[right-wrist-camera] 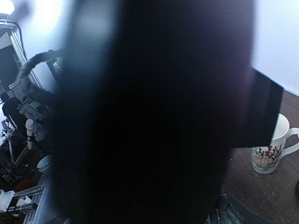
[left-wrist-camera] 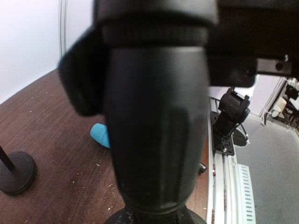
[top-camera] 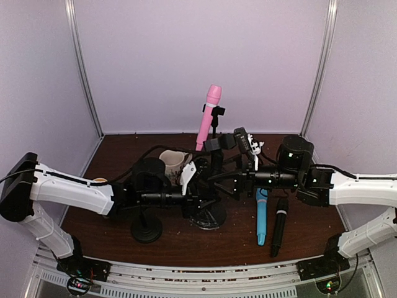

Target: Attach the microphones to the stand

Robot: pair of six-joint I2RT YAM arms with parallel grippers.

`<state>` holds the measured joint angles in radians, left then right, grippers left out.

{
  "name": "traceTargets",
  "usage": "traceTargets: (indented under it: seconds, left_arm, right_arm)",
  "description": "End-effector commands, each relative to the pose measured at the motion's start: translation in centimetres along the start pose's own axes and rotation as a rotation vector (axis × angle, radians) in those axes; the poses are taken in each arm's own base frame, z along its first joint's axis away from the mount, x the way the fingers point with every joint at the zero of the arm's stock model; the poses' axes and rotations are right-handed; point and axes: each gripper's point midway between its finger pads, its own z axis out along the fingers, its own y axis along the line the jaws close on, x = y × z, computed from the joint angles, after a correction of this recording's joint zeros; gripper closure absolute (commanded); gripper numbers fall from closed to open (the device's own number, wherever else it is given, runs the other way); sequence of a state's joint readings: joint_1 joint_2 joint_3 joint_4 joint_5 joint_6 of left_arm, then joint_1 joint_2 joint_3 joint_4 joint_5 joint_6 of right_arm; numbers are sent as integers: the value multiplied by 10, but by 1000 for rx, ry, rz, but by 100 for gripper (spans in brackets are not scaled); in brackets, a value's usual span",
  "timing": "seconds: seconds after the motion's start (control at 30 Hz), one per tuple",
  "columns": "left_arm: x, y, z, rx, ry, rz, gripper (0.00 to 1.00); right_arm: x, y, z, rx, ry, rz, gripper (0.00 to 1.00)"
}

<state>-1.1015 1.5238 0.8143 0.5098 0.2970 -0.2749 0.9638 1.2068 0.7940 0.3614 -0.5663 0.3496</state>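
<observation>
The pink microphone stands upright in the clip of a stand at the back. The light blue microphone and the black microphone lie side by side on the table at the right. A black stand stands mid-table. My left gripper is closed on its thick post, which fills the left wrist view. My right gripper is open at the same stand higher up from the right. A dark blurred mass fills the right wrist view. Fingertips show at the bottom edge of both wrist views.
A white patterned mug stands left of the stand and also shows in the right wrist view. A small round black stand base sits front left, also in the left wrist view. The blue microphone's tip shows behind the post.
</observation>
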Motion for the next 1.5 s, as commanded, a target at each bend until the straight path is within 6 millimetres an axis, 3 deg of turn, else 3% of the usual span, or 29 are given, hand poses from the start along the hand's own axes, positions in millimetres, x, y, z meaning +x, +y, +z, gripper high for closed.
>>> traceTargets:
  seconds: [0.0,0.23,0.4,0.5,0.63,0.7,0.93,1.1,1.27,1.47]
  left_arm:
    - [-58,4,-7,-65,-149,45,100]
    - [-62,19,-11,-146,-168,27,100]
    - [-64,16,-10,-119,-174,25,100]
    - [-65,6,-10,-65,-178,39,100]
    - [-67,-11,-14,29,-192,58,100]
    - [-66,-20,-14,78,-182,62,100]
    - [-65,-30,-12,134,-158,52,100]
    - [-68,-21,-11,80,-160,37,100]
    - [-63,11,-10,-100,-118,21,100]
    - [-67,31,-12,-182,-129,-5,100]
  right_arm:
    - [-6,27,-5,-107,-32,58,22]
    - [6,37,-31,-81,-12,115,22]
    - [18,35,-42,-44,31,105,22]
    - [21,18,-44,41,52,62,22]
    - [12,-15,-43,175,57,28,20]
    - [6,-21,-40,190,41,3,18]
    - [-13,8,-13,-43,-17,-78,16]
    - [-14,22,1,-139,-16,-52,20]
    - [4,36,-6,-171,25,-11,24]
    - [41,46,-23,-153,74,78,25]
